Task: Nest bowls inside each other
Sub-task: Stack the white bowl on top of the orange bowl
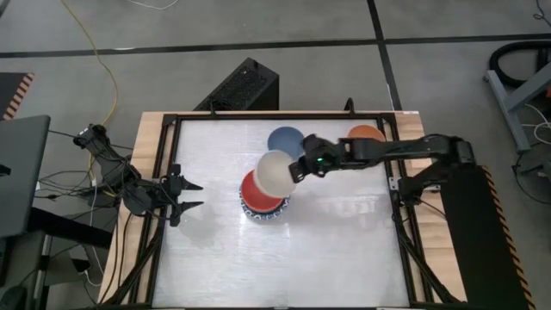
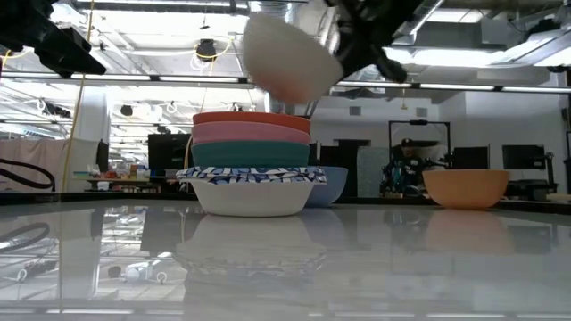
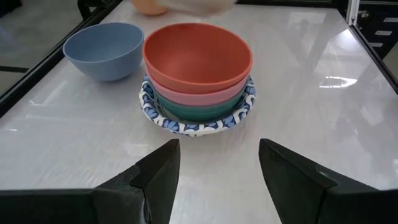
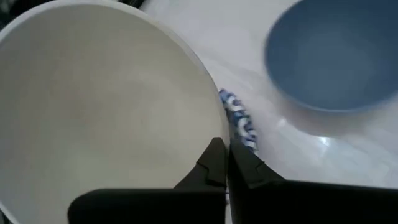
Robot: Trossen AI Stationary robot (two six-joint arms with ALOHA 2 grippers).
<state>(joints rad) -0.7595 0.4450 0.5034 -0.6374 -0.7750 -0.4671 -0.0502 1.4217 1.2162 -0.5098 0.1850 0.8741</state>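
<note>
Pinched on the rim of the cream bowl (image 1: 275, 171), my right gripper (image 1: 299, 168) holds it tilted in the air above the stack (image 2: 252, 169) — red bowl (image 3: 198, 57) on top, pink and green beneath, in a blue-patterned one. Next I'd level it, centre it, lower. Blue bowl (image 1: 286, 139) and orange bowl (image 1: 367, 133) wait behind, clear of the path — my left gripper (image 1: 191, 195) idles open at the table's edge.

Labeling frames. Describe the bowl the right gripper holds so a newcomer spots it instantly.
Start at the stack of bowls mid-table, red bowl on top. Just above it, tilted in the air, hangs the cream bowl, its rim pinched by the right gripper. It is the only bowl off the table, plain and pale.
</note>
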